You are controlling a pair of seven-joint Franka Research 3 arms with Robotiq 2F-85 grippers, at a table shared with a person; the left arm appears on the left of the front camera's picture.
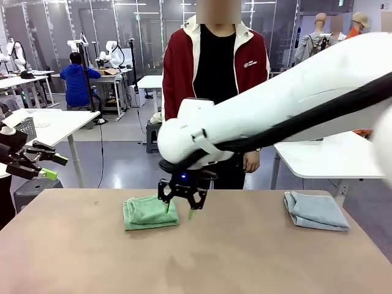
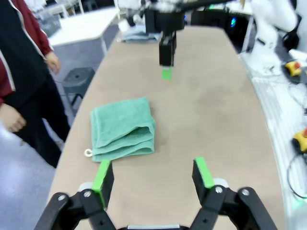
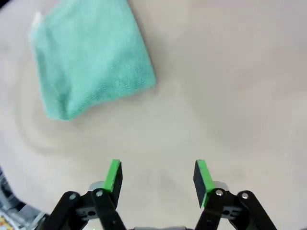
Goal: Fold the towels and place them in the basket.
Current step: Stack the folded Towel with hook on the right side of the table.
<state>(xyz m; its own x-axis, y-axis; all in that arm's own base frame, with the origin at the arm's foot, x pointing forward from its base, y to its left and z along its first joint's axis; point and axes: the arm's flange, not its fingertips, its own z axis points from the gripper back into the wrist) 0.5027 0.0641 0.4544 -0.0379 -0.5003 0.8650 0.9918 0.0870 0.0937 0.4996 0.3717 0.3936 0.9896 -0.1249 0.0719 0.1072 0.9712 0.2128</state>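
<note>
Right pincer [image 1: 180,211] open, pointing down beside green towel [image 1: 150,212].

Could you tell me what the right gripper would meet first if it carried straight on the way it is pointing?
Probably the bare table: the open right gripper points down at it, with the green towel off to one side.
</note>
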